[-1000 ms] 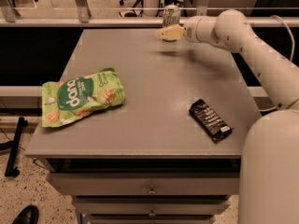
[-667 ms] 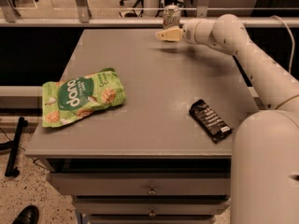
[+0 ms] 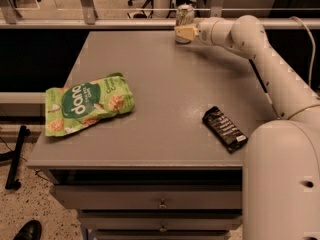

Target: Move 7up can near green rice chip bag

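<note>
Grasp step: gripper (image 3: 185, 32) at small silver-white 7up can (image 3: 184, 14) on grey worktop's (image 3: 165, 114) far edge, closure indeterminate; next needs a secure hold, then carry to bright green rice chip bag (image 3: 87, 104), front-left.

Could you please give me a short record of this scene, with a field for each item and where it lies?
can: upright at the far edge of the table, right of the middle
gripper: at the can's lower part, arm reaching in from the right
chip bag: green, flat near the left front, far from the can
candy bar: black, flat near the right front
task state: can not yet near the chip bag
</note>
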You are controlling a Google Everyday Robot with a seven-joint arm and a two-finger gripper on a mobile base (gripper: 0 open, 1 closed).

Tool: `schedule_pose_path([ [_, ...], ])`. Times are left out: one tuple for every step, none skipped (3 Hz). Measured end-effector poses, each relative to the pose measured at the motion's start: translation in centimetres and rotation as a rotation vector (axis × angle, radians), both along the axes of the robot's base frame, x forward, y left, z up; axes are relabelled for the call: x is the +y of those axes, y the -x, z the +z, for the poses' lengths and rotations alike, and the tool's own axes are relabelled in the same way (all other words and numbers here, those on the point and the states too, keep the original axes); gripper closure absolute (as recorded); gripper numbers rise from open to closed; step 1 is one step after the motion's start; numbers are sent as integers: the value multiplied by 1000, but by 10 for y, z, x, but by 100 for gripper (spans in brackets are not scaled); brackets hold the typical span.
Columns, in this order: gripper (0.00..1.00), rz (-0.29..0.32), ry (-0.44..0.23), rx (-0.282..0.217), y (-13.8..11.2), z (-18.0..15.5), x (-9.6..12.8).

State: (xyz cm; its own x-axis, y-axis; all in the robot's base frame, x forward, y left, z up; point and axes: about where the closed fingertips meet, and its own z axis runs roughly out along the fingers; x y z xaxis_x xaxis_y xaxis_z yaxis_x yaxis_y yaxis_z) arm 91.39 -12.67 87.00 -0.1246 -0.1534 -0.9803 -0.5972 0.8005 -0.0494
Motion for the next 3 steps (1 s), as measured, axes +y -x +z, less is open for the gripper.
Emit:
schedule_pose_path([
  [64,16,-9,-26,8,18,-5],
  [88,82,-67,-16,35,41,0],
  [100,203,-141,17,77,63,17],
])
